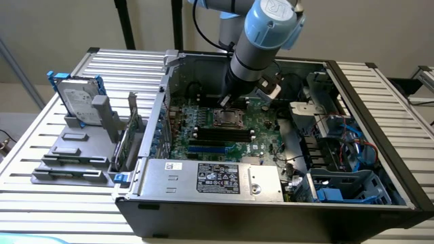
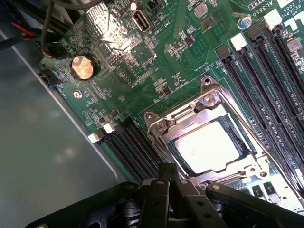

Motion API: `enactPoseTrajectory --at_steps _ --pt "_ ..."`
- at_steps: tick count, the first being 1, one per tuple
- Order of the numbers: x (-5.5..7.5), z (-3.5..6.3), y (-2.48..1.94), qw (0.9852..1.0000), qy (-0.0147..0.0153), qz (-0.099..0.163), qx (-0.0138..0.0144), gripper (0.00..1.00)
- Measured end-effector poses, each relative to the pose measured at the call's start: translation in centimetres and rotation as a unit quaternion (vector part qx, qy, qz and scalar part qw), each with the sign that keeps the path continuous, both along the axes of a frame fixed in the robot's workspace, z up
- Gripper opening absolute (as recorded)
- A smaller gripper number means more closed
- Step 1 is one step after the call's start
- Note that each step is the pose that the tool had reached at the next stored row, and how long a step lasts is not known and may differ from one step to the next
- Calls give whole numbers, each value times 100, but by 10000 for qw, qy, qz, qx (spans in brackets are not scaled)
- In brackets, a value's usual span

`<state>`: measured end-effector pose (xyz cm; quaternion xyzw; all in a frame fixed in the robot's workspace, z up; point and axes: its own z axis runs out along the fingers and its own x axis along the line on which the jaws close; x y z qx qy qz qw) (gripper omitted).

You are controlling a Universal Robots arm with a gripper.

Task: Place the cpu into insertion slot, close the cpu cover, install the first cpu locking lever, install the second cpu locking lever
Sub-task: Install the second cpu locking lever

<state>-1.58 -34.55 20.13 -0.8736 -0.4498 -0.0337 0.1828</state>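
From the exterior view, my arm reaches down into the open computer case (image 1: 271,168), which lies on a slatted worktop (image 1: 40,203). My claw (image 1: 233,100) hangs just over the far edge of the insertion slot (image 1: 227,118), near the middle of the green motherboard (image 1: 203,137). The black memory slots (image 1: 224,134) run just on the near side of the socket, and the power supply (image 1: 213,178) sits along the case's near wall. On the exterior view's left, outside the case, a hard drive (image 1: 80,101) stands upright in a grey holder.

In the wrist view, the cpu (image 2: 207,145) lies flat in the insertion slot (image 2: 235,126), pale and square, apparently seated. The cpu cover (image 2: 190,111) frames the chip with its silvery rim; I cannot say for certain that it is pressed fully down. A round coin battery (image 2: 81,67) sits on the board well apart from the socket. My claw (image 2: 167,190) shows as dark linkage just beside the socket's edge, holding nothing that I can see; it is shut.

I judge the chip light, stiff and fragile, best taken by its edges only. The cover is thin springy metal, better pushed at its rim than over the opening.
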Motion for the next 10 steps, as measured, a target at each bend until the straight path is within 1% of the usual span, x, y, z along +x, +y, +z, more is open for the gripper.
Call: enactPoseTrajectory --at_steps 8,10 --pt "0 0 -2 10000 0 0 0 11" --pt "-1 1 -23 10000 2 0 1 11"
